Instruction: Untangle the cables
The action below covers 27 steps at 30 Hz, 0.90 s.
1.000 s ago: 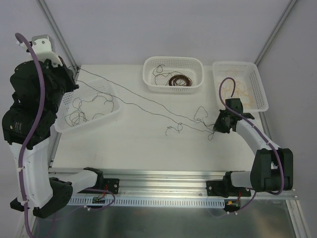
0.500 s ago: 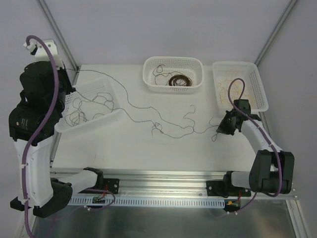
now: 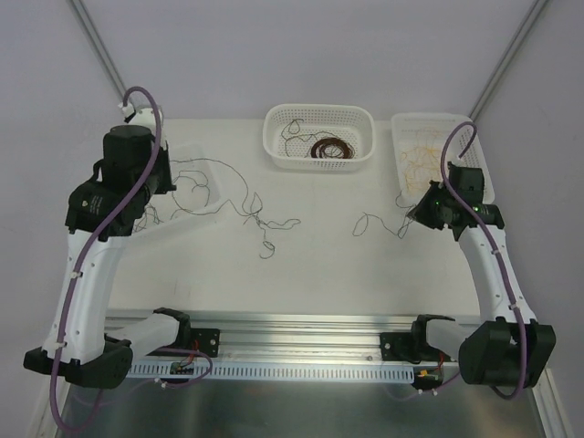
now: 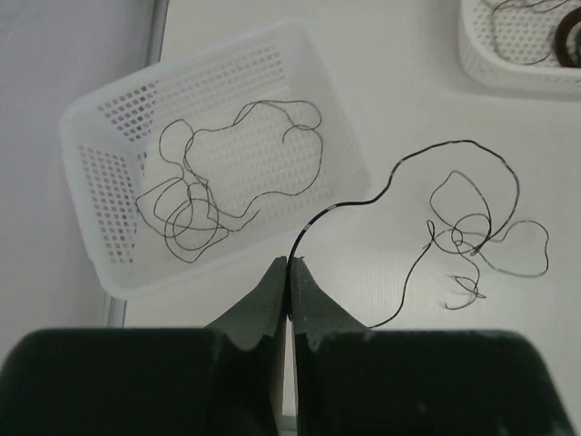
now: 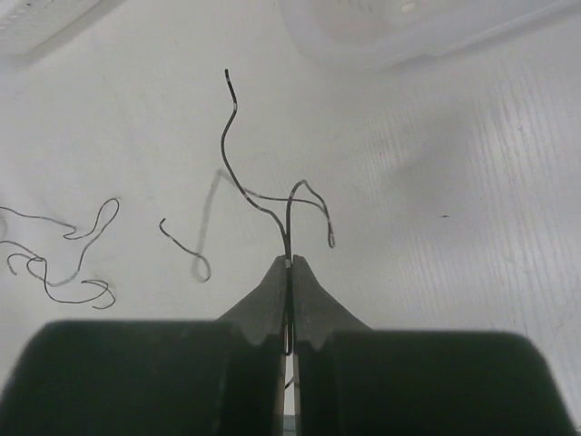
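**Left gripper** (image 4: 289, 269): jaws closed to a hairline, pinching a thin black cable (image 4: 349, 204) at the fingertips. From the pinch the strand arcs out over the table (image 4: 399, 73) and ends in a loose cluster of loops lying on the surface.

**Right gripper** (image 5: 290, 265): jaws likewise pressed together, nipping a second black strand (image 5: 223, 145). Its free end curls up ahead of the fingers and throws a grey shadow on the table.

**Differences between views.** Only the wrist views resolve the jaw closure and the pinch points. Only the top view shows both arms at once. There the left gripper (image 3: 170, 180) is close by the left basket, and the right gripper (image 3: 415, 217) is just beside the near corner of the right basket. The two held strands lie apart, with bare table between their nearest ends.

**Containers.**
- The left basket (image 4: 91, 227), white and perforated, holds one looped black cable (image 4: 186, 213) in overlapping rings.
- The middle basket (image 3: 319, 110) holds a dark brown coil (image 3: 328, 148) and a thin dark squiggle (image 3: 292, 132).
- The right basket (image 3: 438, 119) holds yellow-tan strands (image 3: 422, 157).
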{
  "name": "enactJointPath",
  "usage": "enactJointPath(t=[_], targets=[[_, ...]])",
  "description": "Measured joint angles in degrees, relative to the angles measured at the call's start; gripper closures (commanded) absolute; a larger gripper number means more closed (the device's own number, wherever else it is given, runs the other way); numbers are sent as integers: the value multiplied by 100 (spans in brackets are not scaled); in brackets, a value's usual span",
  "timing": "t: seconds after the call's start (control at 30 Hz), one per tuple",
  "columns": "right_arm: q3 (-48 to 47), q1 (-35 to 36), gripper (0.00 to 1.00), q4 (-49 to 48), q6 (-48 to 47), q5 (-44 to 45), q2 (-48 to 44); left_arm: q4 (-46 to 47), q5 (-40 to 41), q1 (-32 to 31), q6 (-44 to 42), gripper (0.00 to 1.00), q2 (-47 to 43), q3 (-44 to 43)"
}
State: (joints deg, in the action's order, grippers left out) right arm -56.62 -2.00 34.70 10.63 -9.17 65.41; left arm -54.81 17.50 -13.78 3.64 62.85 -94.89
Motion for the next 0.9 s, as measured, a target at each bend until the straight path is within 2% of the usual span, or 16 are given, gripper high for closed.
enactJointPath(t=[0.13, 0.23, 0.33, 0.43, 0.63, 0.67, 0.7, 0.77, 0.8, 0.9], targets=[[-166, -50, 99, 205, -90, 291, -295, -74, 507, 0, -24, 100, 52, 577], [-404, -118, 99, 470, -175, 511, -474, -101, 990, 2, -74, 100, 61, 638], [-647, -129, 99, 507, -236, 487, -511, -74, 922, 2, -85, 100, 22, 638], [-706, -129, 99, 503, -286, 289, -535, 7, 216, 0, -20, 100, -7, 662], [-710, -103, 99, 468, -455, -286, -599, 844, -2229, -52, 557, 100, -216, 1534], [-713, -92, 99, 442, -481, -402, -634, 997, -2527, -131, 702, 98, -216, 1738], [-717, -76, 99, 404, -498, -535, -678, 1167, -2752, -289, 826, 88, -197, 1932], [-767, -13, 99, 341, -533, -809, -737, 1397, -3049, -765, 1005, 77, -83, 2212], [-809, 33, 99, 286, -544, -951, -754, 1488, -3147, -1012, 1069, 67, 13, 2308], [-907, 197, 99, 70, -579, -1338, -793, 1703, -3386, -1576, 1217, 53, 299, 2430]])
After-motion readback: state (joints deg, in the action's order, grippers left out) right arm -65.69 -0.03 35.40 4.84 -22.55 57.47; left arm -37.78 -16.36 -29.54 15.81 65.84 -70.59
